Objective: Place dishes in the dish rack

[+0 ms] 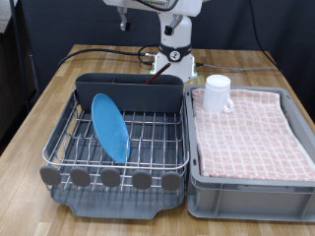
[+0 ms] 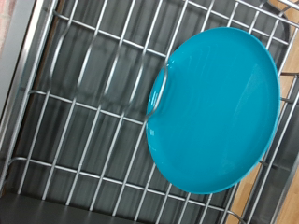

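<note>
Plate (image 1: 110, 125) racked upright in dish rack (image 1: 69, 123), directly beneath the wrist camera; mug (image 1: 218, 92) remains on checked cloth (image 1: 251, 133) — off to one side; gripper in view — open; spoon not visible.

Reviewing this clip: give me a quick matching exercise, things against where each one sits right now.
Things:
1. light-blue plate
2. white mug
3. cutlery holder
4. pink checked cloth

Places:
A. lining the grey bin
B. on the cloth, at the bin's far corner
C. standing on edge in the wire dish rack
D. along the rack's far side

Pairs: 1-C, 2-B, 3-D, 4-A

The gripper shows in the exterior view.
</note>
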